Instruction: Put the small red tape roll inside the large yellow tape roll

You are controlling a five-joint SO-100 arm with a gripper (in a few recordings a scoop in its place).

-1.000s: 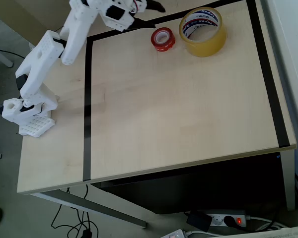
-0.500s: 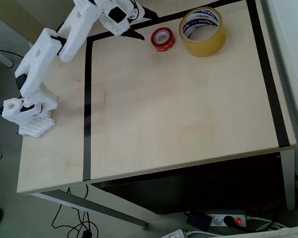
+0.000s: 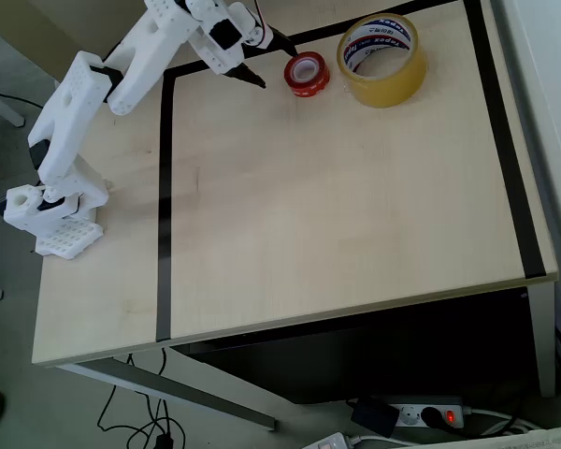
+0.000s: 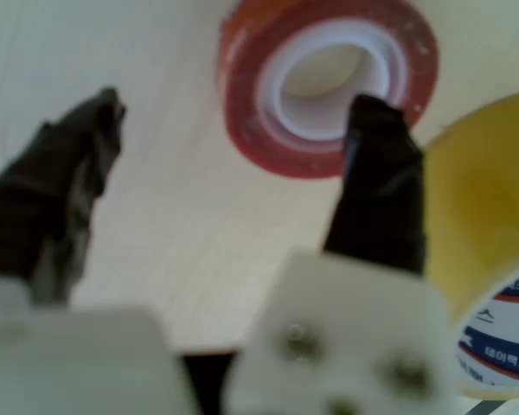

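My table and the room around it, from above.

I stand on a pale wood table (image 3: 337, 187) marked with black tape lines (image 3: 164, 206) that frame a big rectangle: one strip down the left, one down the right, one along the far edge. Even, soft light falls on the top, with no hard shadows. Under the near edge sits a dark cavity, and grey metal legs (image 3: 196, 398) slant below it. On the grey floor (image 3: 9, 393) lie black cables (image 3: 136, 426) and a white power strip (image 3: 430, 413) with a red lit switch. A pale wall (image 3: 552, 112) runs along the right.
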